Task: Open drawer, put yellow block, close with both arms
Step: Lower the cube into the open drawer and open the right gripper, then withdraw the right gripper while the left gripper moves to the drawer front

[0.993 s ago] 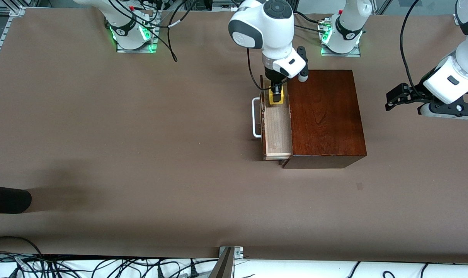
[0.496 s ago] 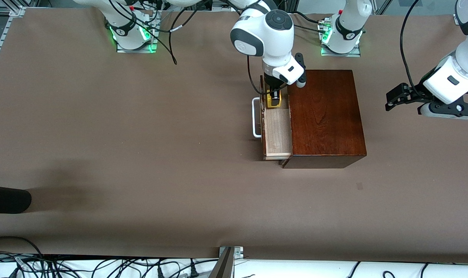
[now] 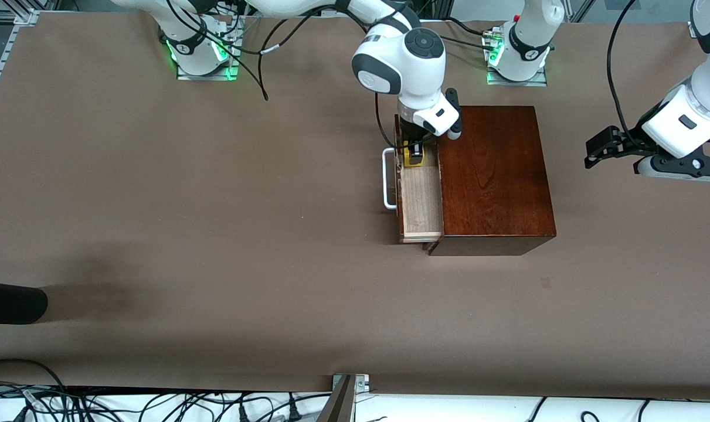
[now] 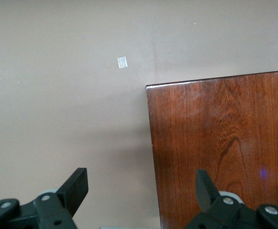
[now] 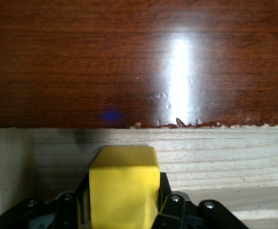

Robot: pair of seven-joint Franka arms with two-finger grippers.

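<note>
The drawer point(image 3: 420, 202) stands pulled out of the dark wooden box point(image 3: 492, 176), with its white handle point(image 3: 388, 179) toward the right arm's end of the table. My right gripper point(image 3: 415, 153) is down inside the drawer's end farther from the front camera. It is shut on the yellow block point(image 3: 416, 158). In the right wrist view the yellow block point(image 5: 124, 188) sits between the black fingers, just over the pale drawer floor point(image 5: 215, 157). My left gripper point(image 3: 610, 146) hovers open past the box's end, and its wrist view looks down on the box top point(image 4: 220, 143).
A dark rounded object point(image 3: 9, 302) pokes in at the table edge on the right arm's end. A small tape mark point(image 3: 545, 282) lies on the brown table nearer to the front camera than the box. Cables run along the front edge.
My right gripper has come down with the yellow block, lower into the drawer. The left arm has not moved.
</note>
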